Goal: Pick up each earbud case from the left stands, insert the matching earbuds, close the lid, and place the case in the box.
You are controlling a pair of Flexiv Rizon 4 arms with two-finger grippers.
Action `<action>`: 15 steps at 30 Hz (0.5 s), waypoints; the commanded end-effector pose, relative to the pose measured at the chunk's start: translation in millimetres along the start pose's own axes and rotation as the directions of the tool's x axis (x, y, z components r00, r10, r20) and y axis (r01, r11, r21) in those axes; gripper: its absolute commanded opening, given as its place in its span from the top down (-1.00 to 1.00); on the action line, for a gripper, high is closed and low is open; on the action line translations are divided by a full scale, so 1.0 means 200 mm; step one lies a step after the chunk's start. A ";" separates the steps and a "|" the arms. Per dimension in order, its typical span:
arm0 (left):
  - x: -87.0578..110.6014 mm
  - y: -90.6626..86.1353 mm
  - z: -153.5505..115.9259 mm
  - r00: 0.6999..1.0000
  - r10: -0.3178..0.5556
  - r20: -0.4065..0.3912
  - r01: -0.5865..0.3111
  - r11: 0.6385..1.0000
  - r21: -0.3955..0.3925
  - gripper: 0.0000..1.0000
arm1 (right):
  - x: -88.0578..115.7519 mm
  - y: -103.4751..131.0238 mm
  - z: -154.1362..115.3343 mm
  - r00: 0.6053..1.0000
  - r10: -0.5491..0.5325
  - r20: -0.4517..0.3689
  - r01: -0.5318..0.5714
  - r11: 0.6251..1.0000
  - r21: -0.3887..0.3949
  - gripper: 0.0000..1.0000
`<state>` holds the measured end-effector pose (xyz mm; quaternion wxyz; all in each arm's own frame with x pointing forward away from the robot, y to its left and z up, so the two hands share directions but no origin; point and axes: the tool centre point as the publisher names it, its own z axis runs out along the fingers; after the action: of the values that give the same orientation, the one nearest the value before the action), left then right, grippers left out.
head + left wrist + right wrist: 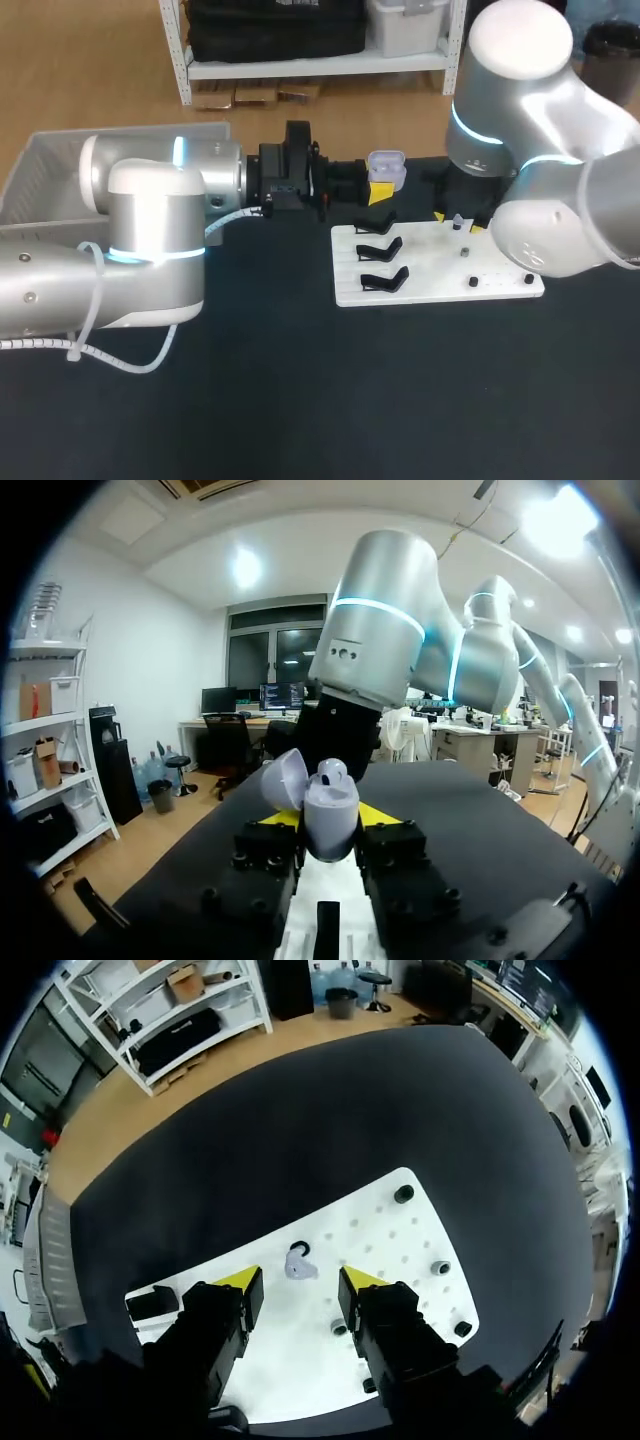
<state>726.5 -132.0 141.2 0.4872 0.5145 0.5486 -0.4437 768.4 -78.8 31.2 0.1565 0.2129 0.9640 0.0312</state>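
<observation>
1. One pale box [60,165] sits at the tabletop's [300,400] far left.
2. My left end effector [329,825] clamps the lavender earbud case [387,168], lid open, near the white board's [440,285] back corner.
3. My right end effector [298,1285] hangs wide over that board, an earbud [297,1263] below its gap.

Two arms, table's [300,400] far edge.
Left gripper [381,187] (level) clamps earbud case [387,168]; right gripper [295,1280] points down, fingers apart.

The lilac earbud case [330,812] looks like smooth, glossy plastic, the white board [430,262] smooth plastic, the black worktop [300,400] matt.
</observation>
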 end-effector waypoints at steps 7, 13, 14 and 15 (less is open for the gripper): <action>0.01 -0.01 0.00 1.000 0.005 0.007 -0.005 1.000 -0.007 1.00 | -0.01 0.00 0.04 0.999 0.035 -0.024 -0.035 0.999 -0.007 0.19; 0.01 -0.01 0.00 1.000 0.005 0.007 -0.005 1.000 -0.007 1.00 | -0.02 0.01 0.06 0.999 0.043 -0.030 -0.043 0.999 -0.007 0.21; 0.01 -0.01 0.00 1.000 0.005 0.007 -0.005 1.000 -0.007 1.00 | -0.02 0.01 0.06 0.999 0.044 -0.030 -0.044 0.999 -0.007 0.22; 0.01 -0.01 0.00 1.000 0.005 0.007 -0.005 1.000 -0.007 1.00 | -0.02 0.01 0.06 0.999 0.045 -0.031 -0.045 0.999 -0.007 0.22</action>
<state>726.5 -132.0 141.2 0.4872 0.5145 0.5486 -0.4437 773.7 -80.2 22.2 0.1441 0.2328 0.9608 0.0432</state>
